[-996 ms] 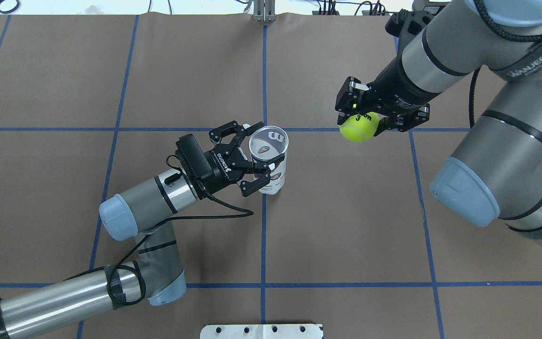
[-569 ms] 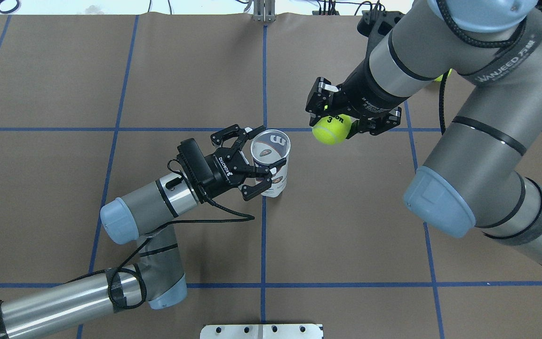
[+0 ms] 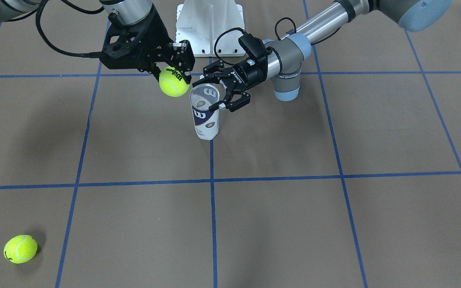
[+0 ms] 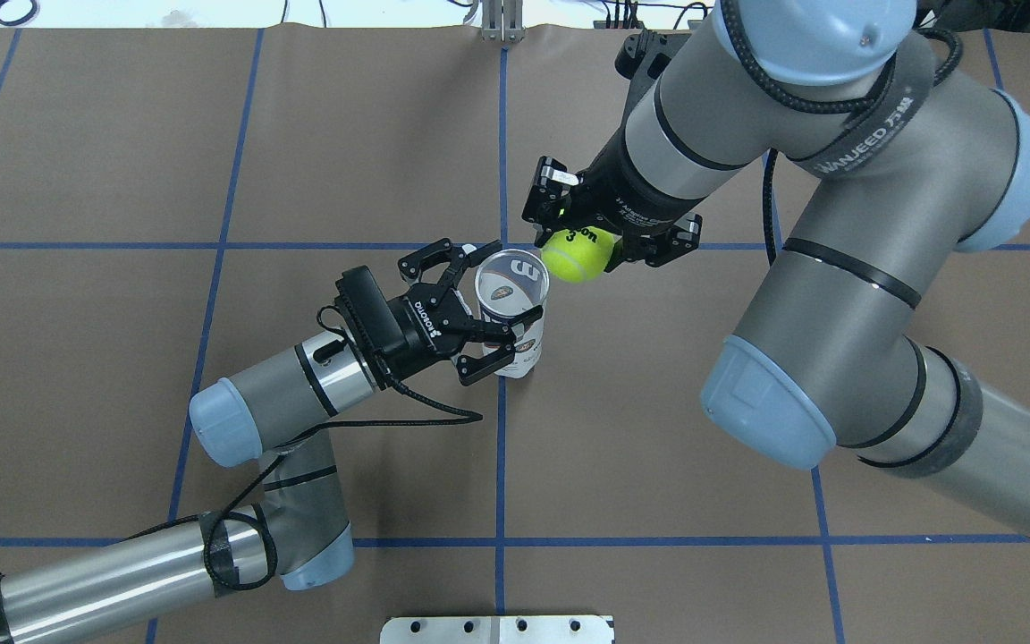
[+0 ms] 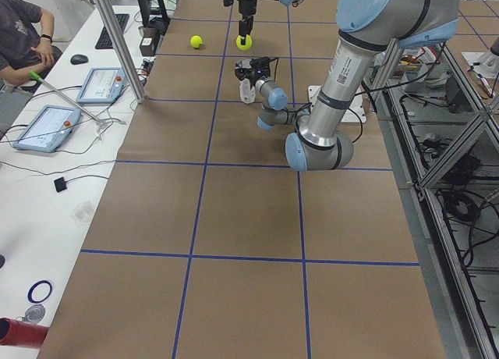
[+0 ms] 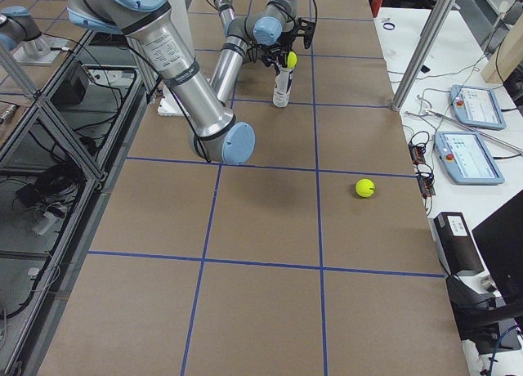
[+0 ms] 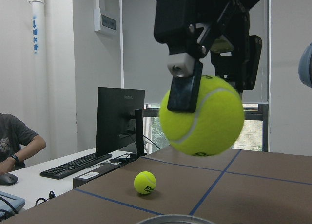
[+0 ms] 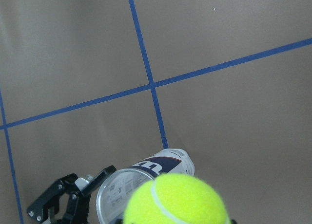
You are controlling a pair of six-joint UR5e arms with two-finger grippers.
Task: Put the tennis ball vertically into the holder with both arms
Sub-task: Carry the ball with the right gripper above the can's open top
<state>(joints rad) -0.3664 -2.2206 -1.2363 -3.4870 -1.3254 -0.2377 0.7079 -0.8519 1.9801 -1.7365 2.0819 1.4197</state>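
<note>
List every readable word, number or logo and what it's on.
"Wilson", "3": held ball.
"W": holder.
"ROBOTIQ": left gripper.
"WANJEED": right arm strap.
Holder's small print, right gripper label, loose ball print: too blurred to read.
Wall sign, monitor badge: unreadable.

holder (image 3: 205,120) mouth open, left hand (image 4: 501,279), tennis ball (image 4: 576,258) alongside

The holder (image 4: 512,309) is upright near the middle of the bench (image 4: 658,429), clasped at its upper part by the left tool (image 4: 479,309), which reaches in from the robot's left. Just beside its rim on the robot's right, off the bench, the tennis ball (image 4: 576,253) sits in the right tool (image 4: 603,240). A second ball (image 3: 20,249) lies near the far edge, towards the robot's right end. The pedestal base (image 3: 210,24) sits at the robot's edge.
</note>
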